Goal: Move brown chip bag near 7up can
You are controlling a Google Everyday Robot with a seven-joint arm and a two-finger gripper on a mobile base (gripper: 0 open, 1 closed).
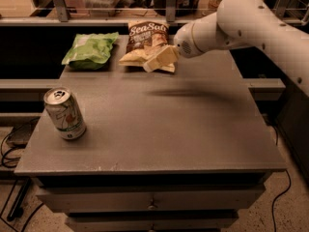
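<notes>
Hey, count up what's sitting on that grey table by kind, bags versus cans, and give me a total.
Chip bags: 2, the brown chip bag and the green chip bag.
Soda cans: 1, the 7up can.
Total: 3.
The pincer hovers at the brown chip bag's lower edge, on the far side of the table.

- Middle and right of table top: open stretch, front edge to back.
- Front-left: 7up can, upright, the 1 obstacle there.
- Back edge: brown chip bag and green chip bag, lying flat, narrow gap between.
- Back-right: gripper over the brown chip bag's lower right corner; arm barring approach from the right.
</notes>
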